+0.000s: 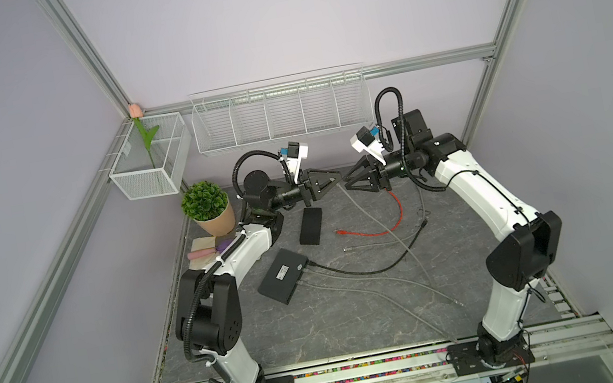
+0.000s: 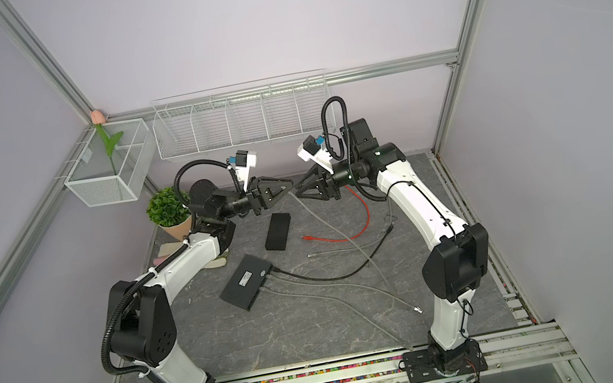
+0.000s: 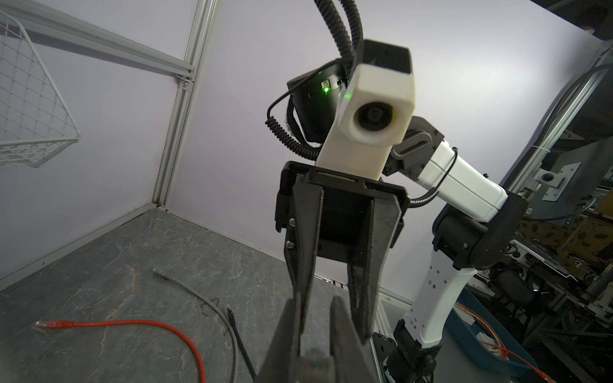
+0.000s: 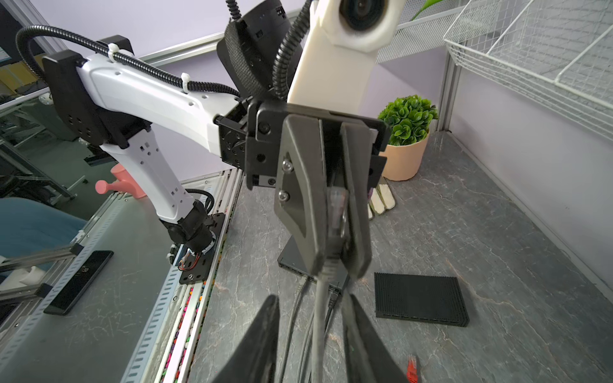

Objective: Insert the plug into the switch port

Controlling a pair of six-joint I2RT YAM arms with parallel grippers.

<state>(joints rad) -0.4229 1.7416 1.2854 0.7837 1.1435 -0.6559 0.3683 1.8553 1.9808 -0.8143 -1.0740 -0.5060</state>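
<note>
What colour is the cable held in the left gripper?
Grey cable, clear plug; the right wrist view shows it best.

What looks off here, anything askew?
Yes: the left hand pinches the plug backwards in mid-air, nose toward its palm, with the cable hanging out the front. It likely can't enter the switch that way. The right hand is open around the cable.

left end effector [image 1: 338,179]: clamped | right end effector [image 1: 346,184]: parted | tips facing, raised
</note>
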